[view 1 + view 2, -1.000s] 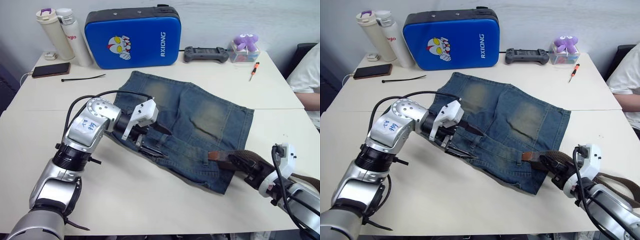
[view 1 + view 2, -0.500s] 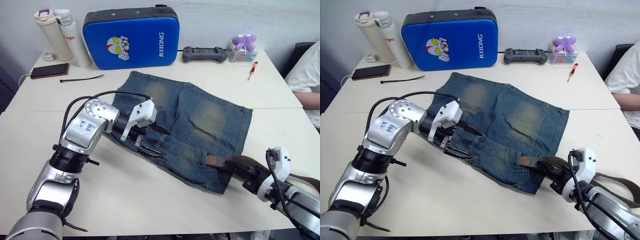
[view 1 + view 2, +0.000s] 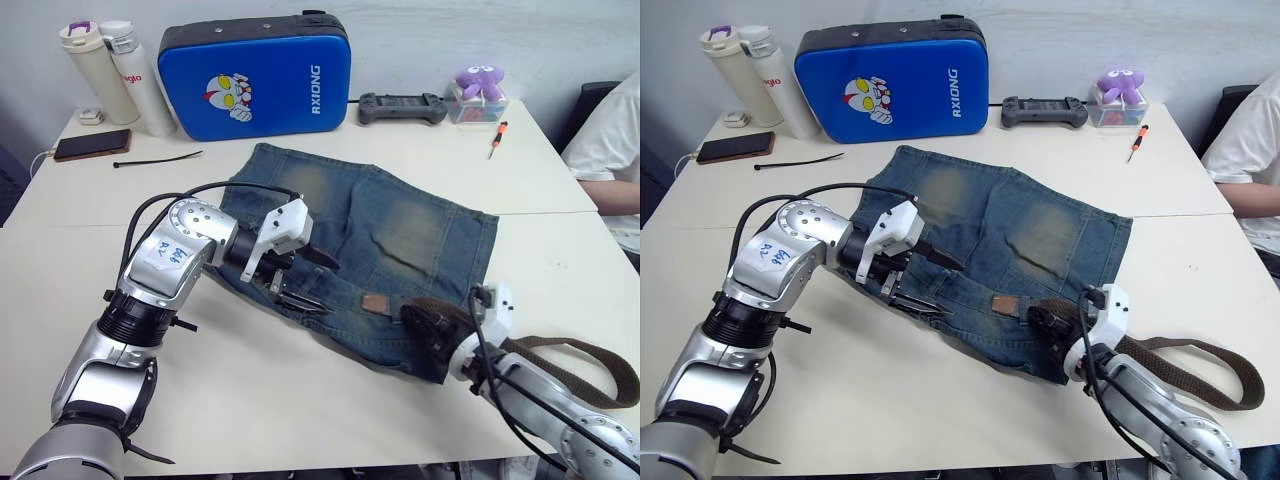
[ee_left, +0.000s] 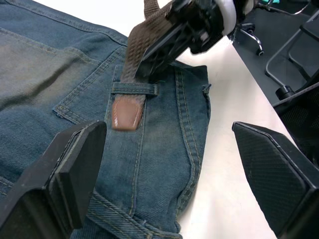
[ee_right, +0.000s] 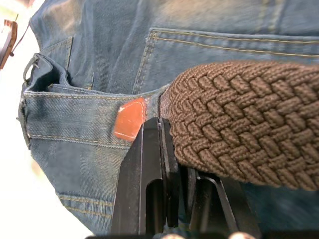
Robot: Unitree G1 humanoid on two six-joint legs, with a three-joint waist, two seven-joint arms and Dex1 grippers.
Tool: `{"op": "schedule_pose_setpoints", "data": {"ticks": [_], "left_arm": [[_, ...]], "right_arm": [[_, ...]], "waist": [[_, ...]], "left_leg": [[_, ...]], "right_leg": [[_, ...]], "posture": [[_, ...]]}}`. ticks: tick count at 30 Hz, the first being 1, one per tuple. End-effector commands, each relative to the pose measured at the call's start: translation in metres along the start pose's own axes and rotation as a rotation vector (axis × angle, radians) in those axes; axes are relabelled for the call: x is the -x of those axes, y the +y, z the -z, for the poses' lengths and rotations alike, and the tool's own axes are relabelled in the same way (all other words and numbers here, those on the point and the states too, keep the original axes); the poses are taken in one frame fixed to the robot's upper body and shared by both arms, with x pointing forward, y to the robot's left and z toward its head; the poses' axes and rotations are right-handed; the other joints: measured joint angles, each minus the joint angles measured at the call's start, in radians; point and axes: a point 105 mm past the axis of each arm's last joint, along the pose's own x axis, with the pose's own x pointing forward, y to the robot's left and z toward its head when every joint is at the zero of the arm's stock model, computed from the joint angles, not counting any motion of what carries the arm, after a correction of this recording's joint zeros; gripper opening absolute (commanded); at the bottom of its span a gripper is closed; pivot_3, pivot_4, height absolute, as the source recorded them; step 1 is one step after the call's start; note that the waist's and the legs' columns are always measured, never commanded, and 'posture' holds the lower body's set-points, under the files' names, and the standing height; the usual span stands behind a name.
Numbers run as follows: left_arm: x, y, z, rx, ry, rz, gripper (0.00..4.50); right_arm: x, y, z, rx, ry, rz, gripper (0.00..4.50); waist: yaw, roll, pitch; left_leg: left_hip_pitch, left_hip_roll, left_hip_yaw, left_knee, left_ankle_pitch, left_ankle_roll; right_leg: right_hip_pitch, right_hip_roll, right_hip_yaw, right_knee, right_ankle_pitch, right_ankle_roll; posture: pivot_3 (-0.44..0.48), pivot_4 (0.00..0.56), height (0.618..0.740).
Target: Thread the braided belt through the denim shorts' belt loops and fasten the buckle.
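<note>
Nearest the robot, on the white table (image 3: pixel 300 420), the right gripper (image 3: pixel 1050 328) is clamped on the braided belt (image 3: pixel 1185 368), pinching the woven strap just behind its tan leather tip (image 4: pixel 128 113); the rest of the strap trails away in a loose loop over the table to the robot's right. That tip has passed under one belt loop (image 4: pixel 134 88) on the waistband of the denim shorts (image 3: pixel 400 225) and pokes out on the far side, so one loop looks threaded and the others remain. A little further on, the left gripper (image 3: pixel 305 280) hovers over the waistband with its fingers spread wide, holding nothing. The shorts lie flat across the middle of the table, waistband toward the robot. The belt should handle as light, limp and grippy, with only the leather end stiff enough to steer, so it is best held close behind that tip; the denim is soft and likely to bunch, so pinning the waistband beside the next loop would help. The buckle cannot be made out. Beyond the shorts lie a black cable tie (image 3: pixel 155 159) and a smartphone (image 3: pixel 82 147), with a blue case (image 3: pixel 250 72) at the far edge.
</note>
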Motion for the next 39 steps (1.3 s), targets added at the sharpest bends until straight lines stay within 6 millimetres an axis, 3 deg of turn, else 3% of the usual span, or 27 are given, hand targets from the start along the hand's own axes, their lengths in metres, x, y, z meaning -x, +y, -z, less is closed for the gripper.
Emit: {"op": "schedule_pose_setpoints", "data": {"ticks": [1,2,3,5,11,16,21,25,28,31,34,39], "left_arm": [[-0.001,-0.004,-0.011,-0.051,-0.019,0.017,4.45],[-0.002,-0.004,-0.012,-0.053,-0.021,0.02,4.45],[-0.003,-0.004,-0.012,-0.055,-0.021,0.023,4.5],[-0.004,-0.004,-0.012,-0.058,-0.024,0.03,4.5],[-0.007,-0.003,-0.012,-0.064,-0.027,0.051,4.5],[-0.012,-0.005,-0.013,-0.074,-0.032,0.079,4.5],[-0.015,-0.003,-0.014,-0.094,-0.031,0.094,4.5],[-0.015,-0.002,-0.015,-0.099,-0.034,0.102,4.5],[-0.016,-0.002,-0.015,-0.1,-0.036,0.106,4.5],[-0.017,-0.003,-0.015,-0.1,-0.039,0.112,4.5],[-0.019,-0.003,-0.014,-0.1,-0.041,0.115,4.5],[-0.02,-0.003,-0.015,-0.1,-0.048,0.109,4.5]], "right_arm": [[-0.001,0.003,0.013,0.034,0.044,0.001,0.0],[0.0,0.004,0.013,0.031,0.041,-0.002,0.0],[0.002,0.003,0.012,0.024,0.032,0.002,0.66],[0.007,0.0,0.008,0.02,0.015,0.013,1.09],[0.032,-0.007,0.006,-0.102,-0.047,0.039,3.68],[0.047,-0.011,0.002,-0.257,-0.151,0.05,3.68],[0.049,-0.016,0.001,-0.411,-0.215,0.058,3.68],[0.06,-0.007,0.006,-0.444,-0.199,0.008,3.68],[0.072,-0.011,0.008,-0.454,-0.186,0.029,3.68],[0.082,0.007,0.011,-0.29,-0.08,-0.054,3.68],[0.092,0.008,0.001,-0.112,-0.042,-0.082,3.68],[0.099,-0.021,-0.039,0.379,-0.031,0.068,3.68]], "waist": [[-0.001,0.0,0.0],[-0.001,0.0,0.0],[-0.001,0.0,0.0],[0.0,0.0,0.0],[0.009,0.0,-0.001],[0.004,0.0,-0.001],[-0.001,0.001,-0.001],[0.003,0.001,-0.001],[0.003,0.001,-0.001],[0.003,0.001,-0.001],[0.002,0.001,-0.001],[0.005,0.001,-0.001]], "left_leg": [[0.0,0.0,0.0,0.0,0.0,0.0],[0.0,0.0,0.0,0.0,0.0,0.0],[0.0,0.0,0.0,0.0,0.0,0.0],[0.0,0.0,0.0,0.0,0.0,0.0],[0.0,0.0,-0.001,0.0,0.0,0.0],[0.0,-0.001,-0.001,0.0,0.0,0.001],[0.001,-0.001,-0.001,0.0,0.0,0.0],[0.001,-0.001,-0.001,0.0,0.0,0.0],[0.0,-0.001,-0.001,0.0,0.0,0.001],[0.0,-0.001,-0.001,0.0,0.0,0.001],[0.001,-0.001,-0.001,0.0,-0.001,0.001],[0.001,-0.001,0.0,0.0,-0.001,0.002]], "right_leg": [[0.0,0.0,0.0,0.0,0.0,0.0],[0.0,0.0,0.0,0.0,0.0,0.0],[0.0,0.0,0.0,0.001,0.0,0.0],[0.0,0.0,0.0,0.001,0.0,0.0],[0.001,0.0,0.0,0.0,0.0,0.0],[0.002,-0.001,0.0,0.0,0.0,0.0],[0.001,0.0,0.0,0.001,0.0,0.0],[0.001,-0.001,0.0,0.001,0.0,0.0],[0.001,-0.001,0.0,0.0,0.0,0.0],[0.002,-0.001,0.0,-0.001,0.0,0.0],[0.002,-0.001,0.0,-0.004,0.0,0.0],[0.002,0.0,0.0,-0.004,0.0,0.0]], "posture": [[0.0,0.15,0.74],[0.0,0.15,0.74],[0.0,0.15,0.74],[0.0,0.15,0.74],[0.0,0.15,0.74],[0.0,0.15,0.74],[0.0,0.15,0.74],[0.0,0.15,0.74],[0.0,0.15,0.74],[0.0,0.15,0.74],[0.0,0.15,0.74],[0.0,0.15,0.74]]}}
